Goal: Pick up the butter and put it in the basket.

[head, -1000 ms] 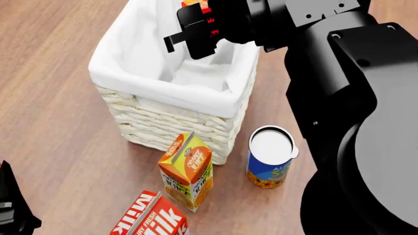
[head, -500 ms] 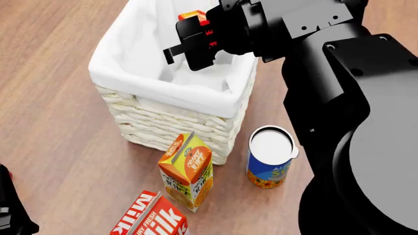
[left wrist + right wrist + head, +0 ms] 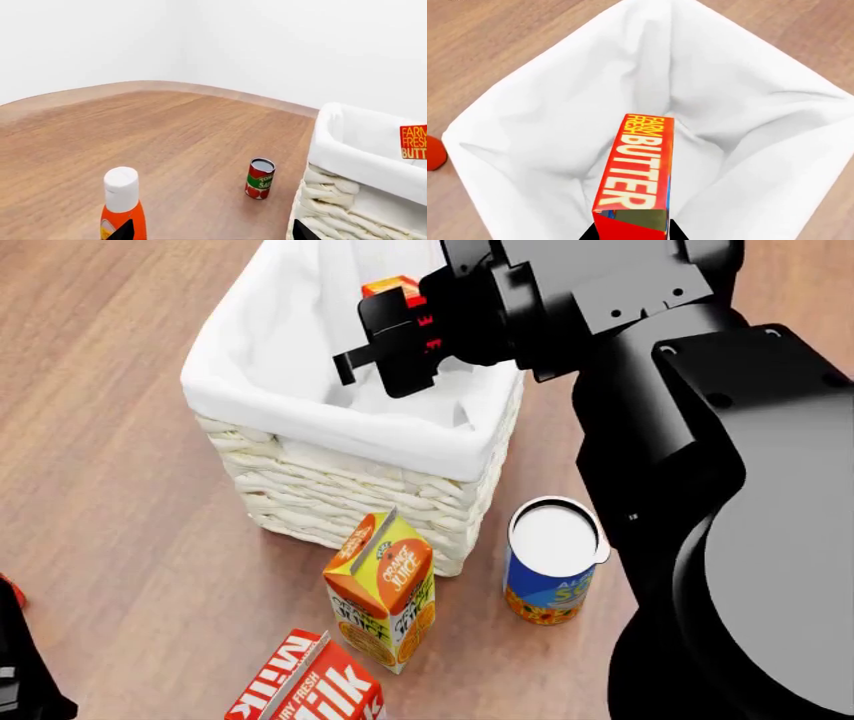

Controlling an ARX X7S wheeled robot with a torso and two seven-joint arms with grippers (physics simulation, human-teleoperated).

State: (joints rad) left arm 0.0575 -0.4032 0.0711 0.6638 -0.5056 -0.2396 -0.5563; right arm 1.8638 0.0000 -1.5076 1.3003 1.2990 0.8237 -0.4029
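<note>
Right arm (image 3: pixel 721 470): large black links, seen filling the right of the head view and reaching over the basket.

Basket (image 3: pixel 287 475): cream wicker with a white liner (image 3: pixel 547 100) folded over the rim, set on the wooden floor (image 3: pixel 107 490) at the far left centre. The liner is seen from above in the right wrist view, with the interior open below the butter.

Milk carton (image 3: pixel 310 685): red and white, standing at the near edge, partly cut off.

Juice carton (image 3: pixel 383 592): orange and yellow, upright, just beside the near wall of the basket.

Blue can (image 3: pixel 553 562): white-topped, upright, right of the juice carton and close to the basket's near right corner.

Orange bottle (image 3: pixel 121 207): white-capped, shown in the left wrist view, well apart from the basket.

Red can (image 3: pixel 259 179): upright, near the basket's outer wall.

Right gripper (image 3: pixel 400 325): closed on the butter, held above the basket opening.

Butter (image 3: pixel 635 170): red box, clamped at one end, suspended over the liner, not touching it.

Left gripper (image 3: pixel 210 231): only two dark tips are shown, set well apart, nothing held between them.
</note>
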